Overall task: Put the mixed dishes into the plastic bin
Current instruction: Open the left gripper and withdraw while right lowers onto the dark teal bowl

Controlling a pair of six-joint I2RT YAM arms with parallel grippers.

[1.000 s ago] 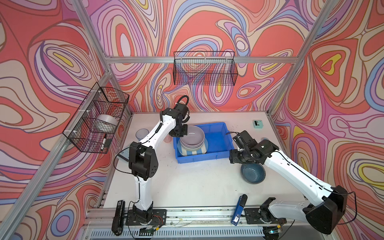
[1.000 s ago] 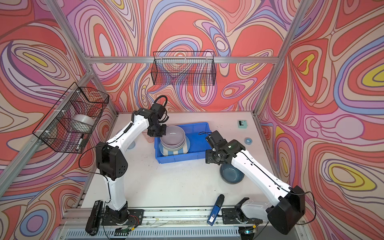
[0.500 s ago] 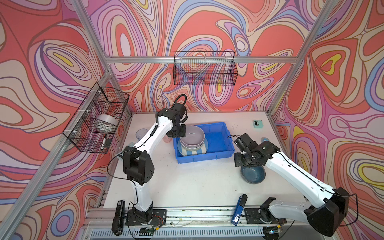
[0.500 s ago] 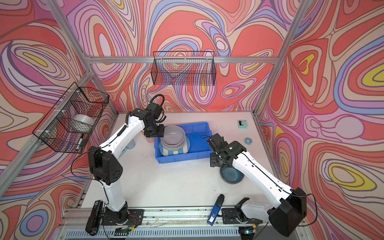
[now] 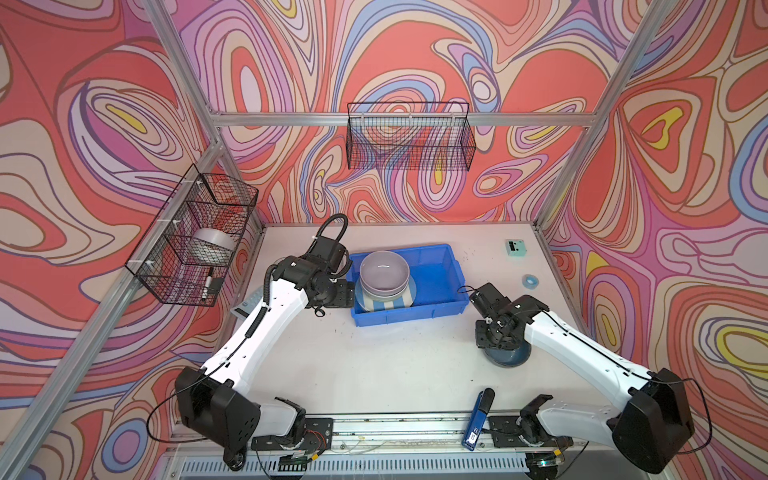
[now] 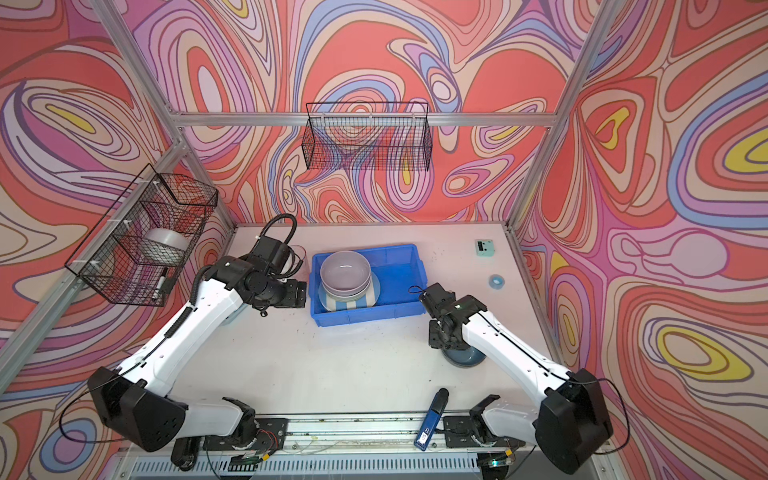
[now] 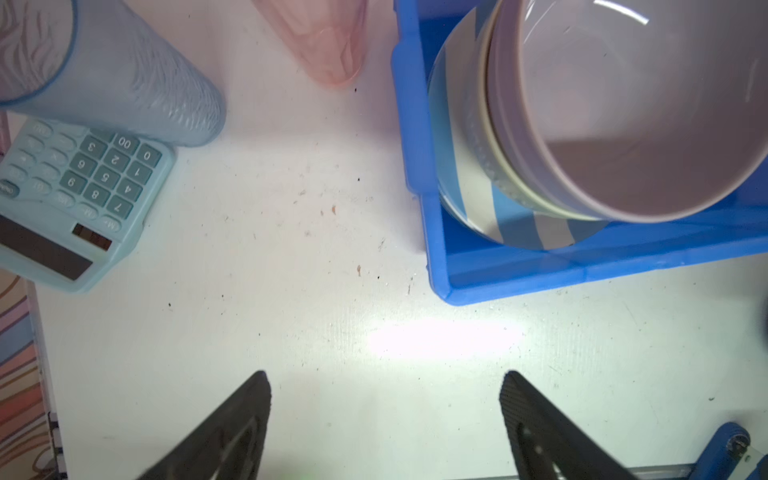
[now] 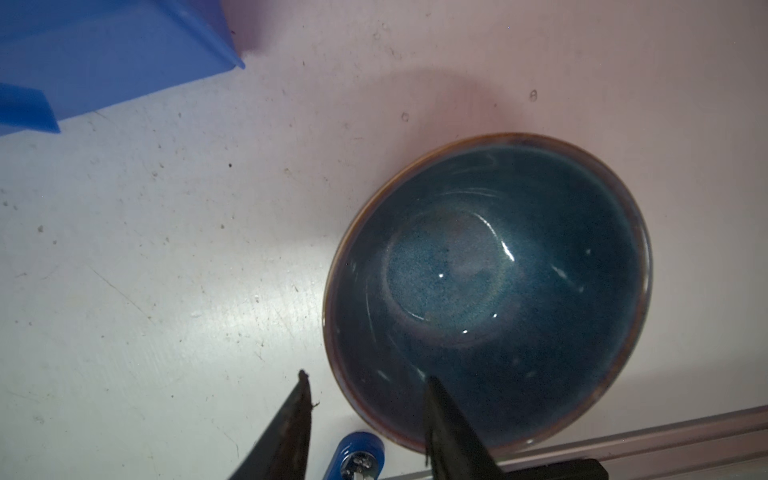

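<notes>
The plastic bin (image 5: pixel 436 284) (image 6: pixel 399 282) holds a blue-and-white striped plate (image 5: pixel 386 303) (image 7: pixel 461 178). On the plate rests a pale green bowl (image 7: pixel 494 166), with a lavender bowl (image 5: pixel 384 272) (image 7: pixel 623 124) nested in it. My left gripper (image 5: pixel 338 293) (image 7: pixel 384 376) hangs open and empty over bare table just left of the bin. A dark blue bowl (image 5: pixel 509 357) (image 8: pixel 490 282) stands on the table right of the bin. My right gripper (image 5: pixel 492 340) (image 8: pixel 367 377) straddles its rim, one finger inside and one outside, with a gap still showing.
A grey-blue cup (image 7: pixel 124 83) and a pink cup (image 7: pixel 324 41) stand left of the bin, next to a teal calculator (image 7: pixel 75 199). A tape roll (image 5: pixel 530 281) and a small teal device (image 5: pixel 515 248) lie back right. A blue tool (image 5: pixel 478 419) lies at the front edge.
My left gripper opened and drew back out of the bin to its left side. My right gripper came down over the dark blue bowl's rim while its jaws narrowed.
</notes>
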